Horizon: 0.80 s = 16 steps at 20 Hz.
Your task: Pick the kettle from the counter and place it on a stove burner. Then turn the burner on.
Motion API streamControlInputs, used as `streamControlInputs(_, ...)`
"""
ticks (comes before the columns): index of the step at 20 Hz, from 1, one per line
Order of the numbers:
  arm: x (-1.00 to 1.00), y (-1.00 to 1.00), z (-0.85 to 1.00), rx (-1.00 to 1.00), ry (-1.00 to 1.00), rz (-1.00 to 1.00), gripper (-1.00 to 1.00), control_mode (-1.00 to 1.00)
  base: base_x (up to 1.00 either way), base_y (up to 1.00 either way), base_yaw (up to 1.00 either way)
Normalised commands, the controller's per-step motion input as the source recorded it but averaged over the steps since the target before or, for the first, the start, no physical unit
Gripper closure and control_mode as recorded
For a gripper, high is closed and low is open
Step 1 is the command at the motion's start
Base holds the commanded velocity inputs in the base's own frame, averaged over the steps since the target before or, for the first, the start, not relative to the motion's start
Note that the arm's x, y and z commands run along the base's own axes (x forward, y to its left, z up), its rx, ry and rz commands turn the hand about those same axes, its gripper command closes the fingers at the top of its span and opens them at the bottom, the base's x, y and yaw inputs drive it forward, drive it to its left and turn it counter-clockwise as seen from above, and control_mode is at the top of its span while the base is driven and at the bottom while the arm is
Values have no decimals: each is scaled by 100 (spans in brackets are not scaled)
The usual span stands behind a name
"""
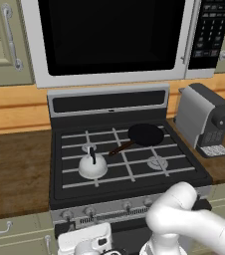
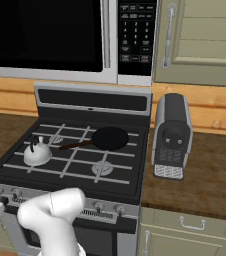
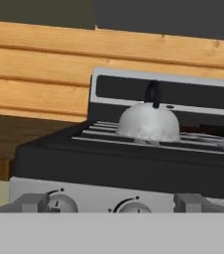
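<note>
- The gripper (image 1: 87, 244) hangs low before the stove's front panel, at the bottom edge of the left base view; its jaws stand wide apart with nothing between them.
- From the hand view, the knobs (image 3: 59, 202) sit just ahead along the silver panel, under the stovetop's black front lip.
- The kettle (image 1: 92, 166) rests upright on the grate over the front left stove burner (image 1: 95, 172), black handle up, well clear of the gripper.
- The frying pan (image 1: 145, 134) sits on the back right burner, its brown handle pointing toward the kettle without touching it.
- The front right burner (image 1: 158, 162) is bare, with open grate around it.
- The counter (image 1: 15, 169) lies left of the stove; on the right it carries a coffee machine (image 1: 204, 119) close to the stove's edge.
- The microwave (image 1: 114, 35) overhangs the stove; its keypad writing is too small to read.
</note>
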Motion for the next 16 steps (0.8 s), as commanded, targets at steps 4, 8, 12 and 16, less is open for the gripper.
streamControlInputs(4, 29, 24, -15, 0, -4, -5, -100, -100, 0, 0, 0)
streamControlInputs(8, 11, 74, -27, 0, 0, -11, -100, -100, 0, 0, 0)
streamControlInputs(12, 22, 40, -19, 0, -1, -4, -100, -100, 0, 0, 0)
streamControlInputs(16, 22, 16, -36, 0, 0, 0, -100, -100, 0, 0, 0)
